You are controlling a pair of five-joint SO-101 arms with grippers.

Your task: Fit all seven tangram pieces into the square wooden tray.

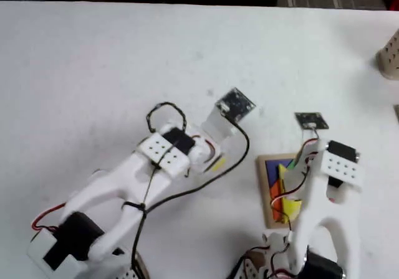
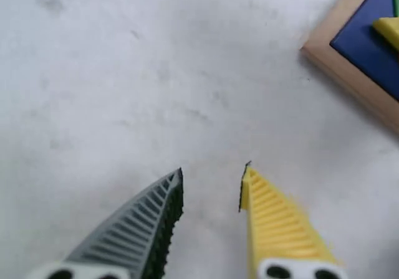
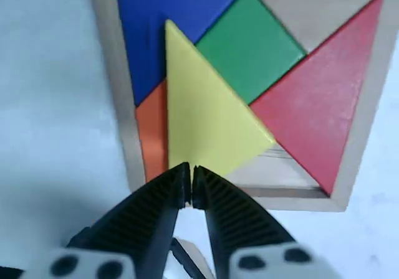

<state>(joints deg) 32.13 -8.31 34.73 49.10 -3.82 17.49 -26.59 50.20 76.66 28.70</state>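
The square wooden tray (image 3: 112,73) holds a blue piece (image 3: 156,30), a green square (image 3: 249,42), a red triangle (image 3: 318,117) and an orange piece (image 3: 151,136). A yellow triangle (image 3: 206,117) lies slanted over the blue and orange pieces, and my right gripper (image 3: 190,178) is shut on its near edge. In the high view the right gripper (image 1: 288,195) hangs over the tray (image 1: 262,189). My left gripper (image 2: 212,179) is open above bare table, with a corner of the tray (image 2: 336,61) a short way off. Seen from above, the left gripper (image 1: 215,159) is left of the tray.
The white table (image 1: 93,61) has free room at the left and back. A pale perforated object (image 1: 389,58) stands at the right edge. Black cables (image 1: 187,192) loop around the left arm.
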